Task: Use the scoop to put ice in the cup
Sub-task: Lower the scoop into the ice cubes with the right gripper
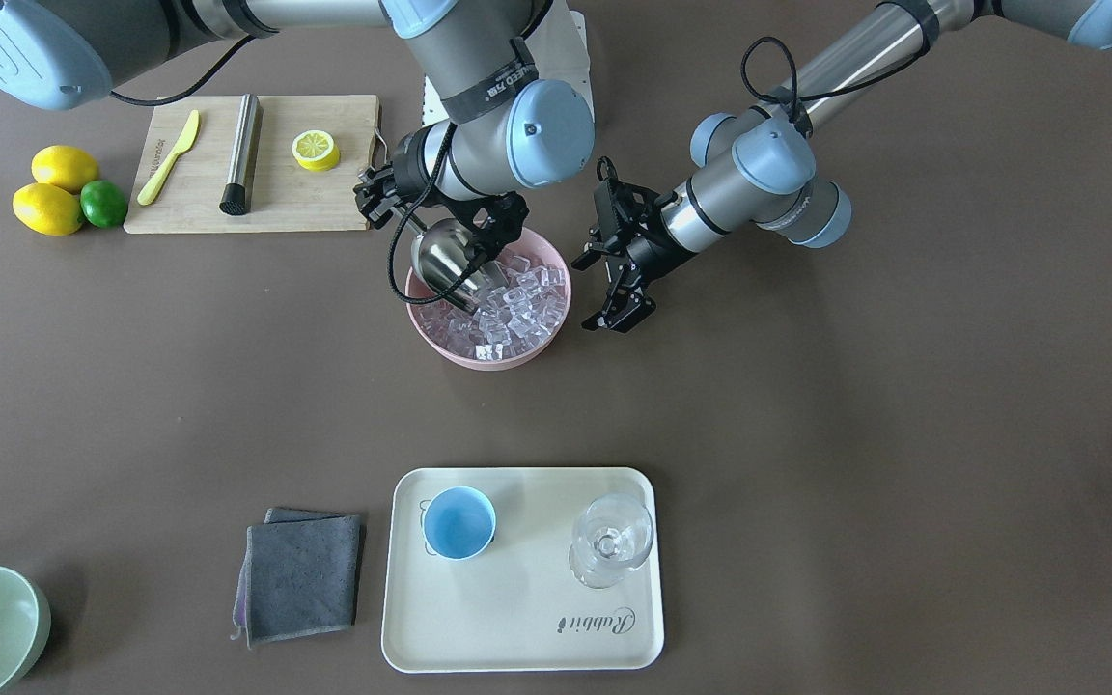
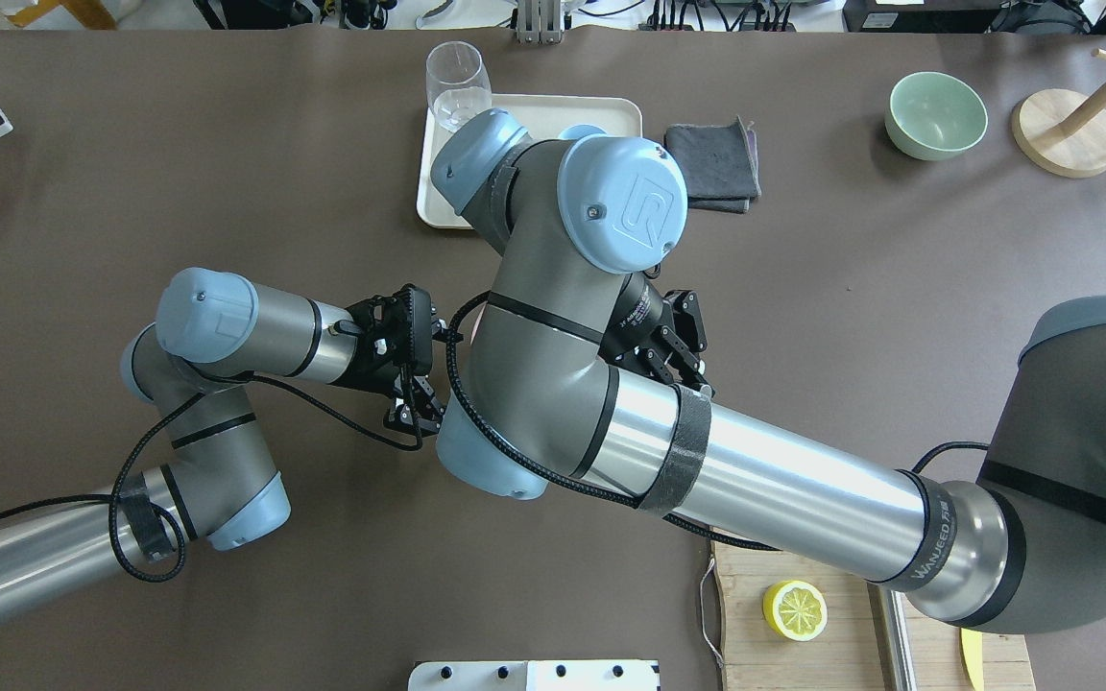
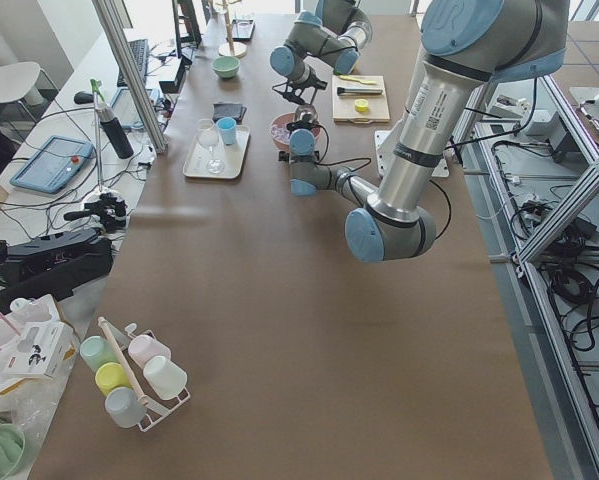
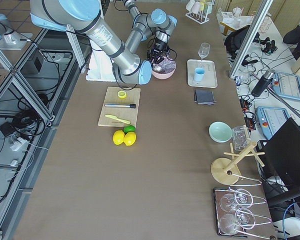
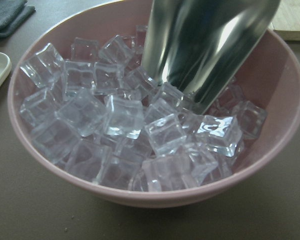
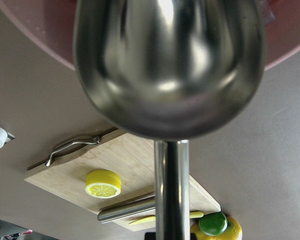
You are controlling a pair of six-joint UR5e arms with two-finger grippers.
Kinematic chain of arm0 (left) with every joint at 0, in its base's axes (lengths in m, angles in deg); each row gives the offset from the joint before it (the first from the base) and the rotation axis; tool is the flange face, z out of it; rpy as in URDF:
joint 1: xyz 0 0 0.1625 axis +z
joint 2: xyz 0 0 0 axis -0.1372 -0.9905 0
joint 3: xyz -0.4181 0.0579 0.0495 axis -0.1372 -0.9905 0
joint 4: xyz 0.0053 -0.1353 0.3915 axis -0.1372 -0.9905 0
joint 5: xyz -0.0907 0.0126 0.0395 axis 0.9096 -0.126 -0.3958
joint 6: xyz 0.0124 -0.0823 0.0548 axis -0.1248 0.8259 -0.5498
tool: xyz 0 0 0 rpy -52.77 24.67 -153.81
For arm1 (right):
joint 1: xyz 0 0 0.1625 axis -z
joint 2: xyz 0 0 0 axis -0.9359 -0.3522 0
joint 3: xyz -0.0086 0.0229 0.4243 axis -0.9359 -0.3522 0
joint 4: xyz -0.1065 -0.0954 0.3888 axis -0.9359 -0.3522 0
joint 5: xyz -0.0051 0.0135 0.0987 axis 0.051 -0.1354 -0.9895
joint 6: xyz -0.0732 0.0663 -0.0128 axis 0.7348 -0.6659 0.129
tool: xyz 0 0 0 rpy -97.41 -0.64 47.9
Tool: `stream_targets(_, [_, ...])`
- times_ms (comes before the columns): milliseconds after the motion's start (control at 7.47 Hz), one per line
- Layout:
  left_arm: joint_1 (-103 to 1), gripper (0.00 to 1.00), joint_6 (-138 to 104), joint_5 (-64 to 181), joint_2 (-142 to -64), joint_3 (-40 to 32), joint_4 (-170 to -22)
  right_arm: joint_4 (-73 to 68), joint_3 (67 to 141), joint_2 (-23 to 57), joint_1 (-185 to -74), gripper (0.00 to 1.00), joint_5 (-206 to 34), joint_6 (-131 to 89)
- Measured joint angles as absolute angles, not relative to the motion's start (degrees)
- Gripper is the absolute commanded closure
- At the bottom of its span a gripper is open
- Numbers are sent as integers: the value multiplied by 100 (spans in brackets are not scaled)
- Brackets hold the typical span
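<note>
The job is in its opening stage: loading, not pouring. The right pincer [image 1: 380, 201] is clamped on the rod handle of the scoop [image 1: 442, 256]. The scoop is tilted mouth-down into the pink bowl [image 1: 450, 353], with its front lip pushed in among the ice [image 1: 517, 309]. In the left wrist view the steel trough's outer wall rests against the heaped cubes. Whether any cubes already sit inside the trough cannot be told, since every view shows only its outside. The left pincer [image 1: 617, 320] hangs just beside the bowl, on the opposite side from the scoop. Its fingers look parted and hold nothing, and as far as the front view shows they do not touch the rim. The cup [image 1: 459, 523] stands upright on the tray [image 1: 517, 618] next to a stemmed glass [image 1: 611, 541], well apart from the bowl across the worktop [image 1: 807, 434]. Its blue inside looks bare — no ice has reached it. So I judge that none of the delivery is done. What remains is to drive the scoop under a load, lift it level so the cubes stay in, carry it across to the tray and tip it over the cup's narrow mouth — where slippery cubes could easily skip off the rim onto the tray.
</note>
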State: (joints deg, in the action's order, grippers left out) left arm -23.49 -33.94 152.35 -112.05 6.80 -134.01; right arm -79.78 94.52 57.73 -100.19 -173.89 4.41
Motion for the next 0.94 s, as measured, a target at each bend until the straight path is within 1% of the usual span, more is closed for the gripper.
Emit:
stream_targets(268, [-2349,2,-3390,15236,-11205,680,-13404,-7549,9502,5577,-10015,100,-17330,440])
stream_targets(401, [-2349,2,-3390,15235,-11204,680,-13405,-7355,9665,5422,-10012,100,-17280,447])
stream_targets(937, [-2349,2,-3393,15231,-11192,680,-13405,-6432,10768,4414,-9901,100,-17036,462])
